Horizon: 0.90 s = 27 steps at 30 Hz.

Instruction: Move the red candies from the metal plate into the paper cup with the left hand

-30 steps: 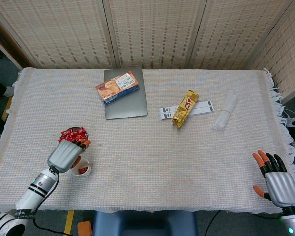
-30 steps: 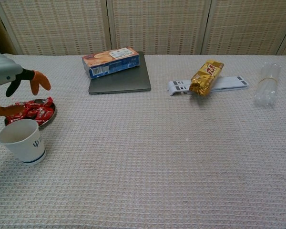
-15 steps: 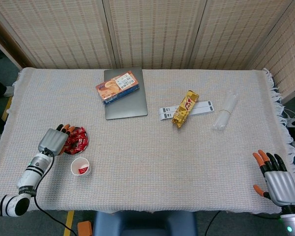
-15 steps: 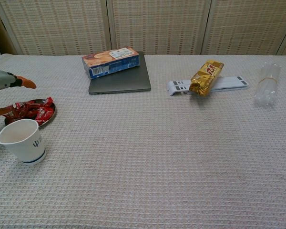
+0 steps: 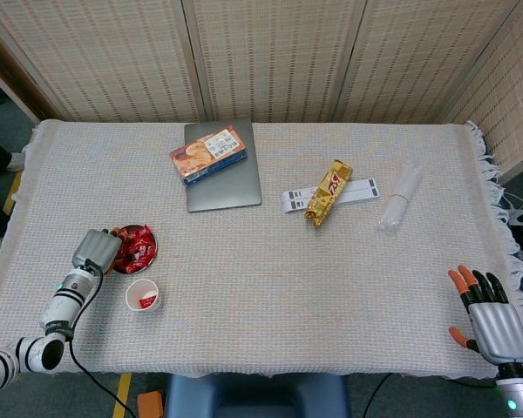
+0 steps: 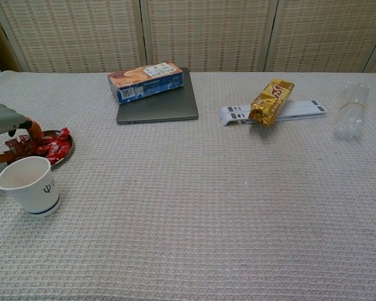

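Observation:
A small metal plate (image 5: 154, 250) near the table's left front edge holds a pile of red candies (image 5: 138, 246). Just in front of it stands a white paper cup (image 5: 144, 296) with one red candy inside. My left hand (image 5: 96, 251) is low at the plate's left side, and its fingers curl down into the candies (image 6: 50, 145). In the chest view the left hand (image 6: 6, 122) covers the left part of the plate (image 6: 67, 153), behind the cup (image 6: 30, 185). Whether a candy is pinched is hidden. My right hand (image 5: 492, 320) hovers above the table at the front right corner with its fingers spread and nothing in it.
A biscuit box (image 5: 208, 154) lies on a grey laptop (image 5: 223, 178) at the back. A gold snack bag (image 5: 329, 192) sits across a white strip (image 5: 359, 188), and a clear plastic bundle (image 5: 399, 196) lies to the right. Woven screens stand behind the table.
My left hand moved from over the cup back to the plate, then lowered, and its fingers curled into the candies. The right hand stayed still.

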### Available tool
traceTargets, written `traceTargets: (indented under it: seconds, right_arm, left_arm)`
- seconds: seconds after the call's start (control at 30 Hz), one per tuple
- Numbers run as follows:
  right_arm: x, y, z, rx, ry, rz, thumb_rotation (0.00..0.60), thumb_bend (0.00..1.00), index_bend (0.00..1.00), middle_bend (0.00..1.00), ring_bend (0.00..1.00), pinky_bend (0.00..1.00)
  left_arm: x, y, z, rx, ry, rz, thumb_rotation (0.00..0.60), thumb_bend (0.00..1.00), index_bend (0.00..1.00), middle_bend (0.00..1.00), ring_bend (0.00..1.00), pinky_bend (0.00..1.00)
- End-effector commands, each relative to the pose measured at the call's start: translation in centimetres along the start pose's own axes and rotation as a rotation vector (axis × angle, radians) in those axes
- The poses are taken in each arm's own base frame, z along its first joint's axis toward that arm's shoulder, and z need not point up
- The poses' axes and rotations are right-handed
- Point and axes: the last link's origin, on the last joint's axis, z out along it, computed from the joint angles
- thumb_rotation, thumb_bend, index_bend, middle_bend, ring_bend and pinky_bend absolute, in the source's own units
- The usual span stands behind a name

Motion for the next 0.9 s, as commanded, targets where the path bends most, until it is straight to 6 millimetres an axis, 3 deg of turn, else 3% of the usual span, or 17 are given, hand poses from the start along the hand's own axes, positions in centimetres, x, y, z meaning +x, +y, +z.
traceTargets:
  seconds: [0.03,0.67,0.9]
  right_arm:
    - [0.0,0.0,0.0,0.000,-0.001,-0.001,0.600,0.11,0.00,0.00,0.00,0.00]
    - [-0.1,0.1,0.2,-0.007,-0.007,-0.005,0.600,0.11,0.00,0.00,0.00,0.00]
    - [-0.1,0.0,0.2,-0.010,-0.012,-0.007,0.600,0.11,0.00,0.00,0.00,0.00]
  left_arm:
    - [-0.2,0.3,0.2,-0.009,0.006,0.006,0.600,0.38,0.27,0.26,0.38,0.93]
    - [-0.4,1.3,0.8,-0.045,0.040,0.005,0.600,0.38,0.43,0.41,0.49,0.96]
    - [-0.5,1.4,0.9,-0.045,0.058,-0.001,0.600,0.38,0.54,0.52,0.56,0.99]
